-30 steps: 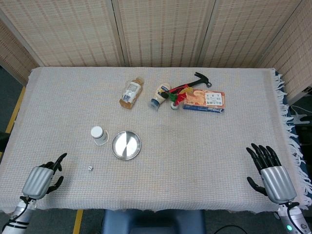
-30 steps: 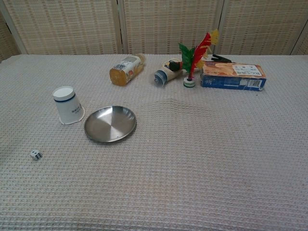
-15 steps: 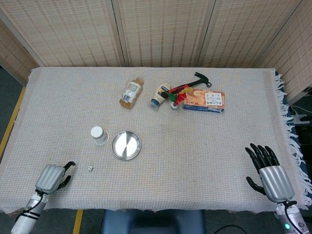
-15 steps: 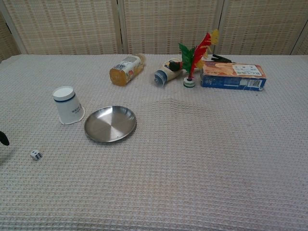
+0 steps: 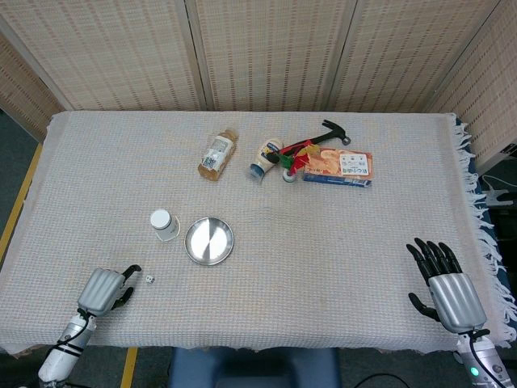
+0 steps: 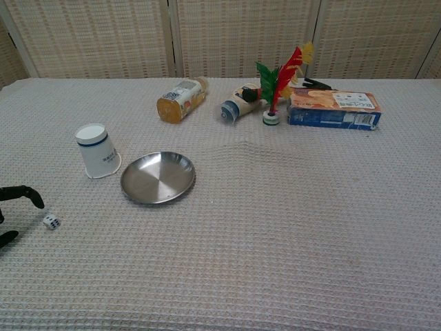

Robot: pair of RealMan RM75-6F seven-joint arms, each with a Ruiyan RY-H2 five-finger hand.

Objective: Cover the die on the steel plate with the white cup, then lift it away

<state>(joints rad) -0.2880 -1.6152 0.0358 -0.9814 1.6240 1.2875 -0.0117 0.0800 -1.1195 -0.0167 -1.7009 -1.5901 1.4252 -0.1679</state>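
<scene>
A small white die (image 5: 150, 280) (image 6: 51, 222) lies on the cloth, left of and nearer than the round steel plate (image 5: 209, 241) (image 6: 158, 177). The white cup (image 5: 164, 224) (image 6: 97, 152) stands upside down just left of the plate. My left hand (image 5: 106, 290) (image 6: 14, 207) is close beside the die on its left, fingers apart and holding nothing; a fingertip (image 6: 34, 198) hangs just above and left of the die. At the front right, my right hand (image 5: 446, 283) hovers with fingers spread and nothing in it; the chest view does not show it.
Across the back of the table lie a brown bottle (image 5: 216, 155), a white squeeze bottle (image 5: 265, 158), a feather shuttlecock (image 6: 274, 89), a hammer (image 5: 331, 132) and a flat box (image 5: 339, 168). The cloth's fringed edge (image 5: 485, 226) hangs at the right.
My left hand has moved right along the table's front toward the die and now shows at the chest view's left edge. The right hand, cup, plate and die have stayed put.
</scene>
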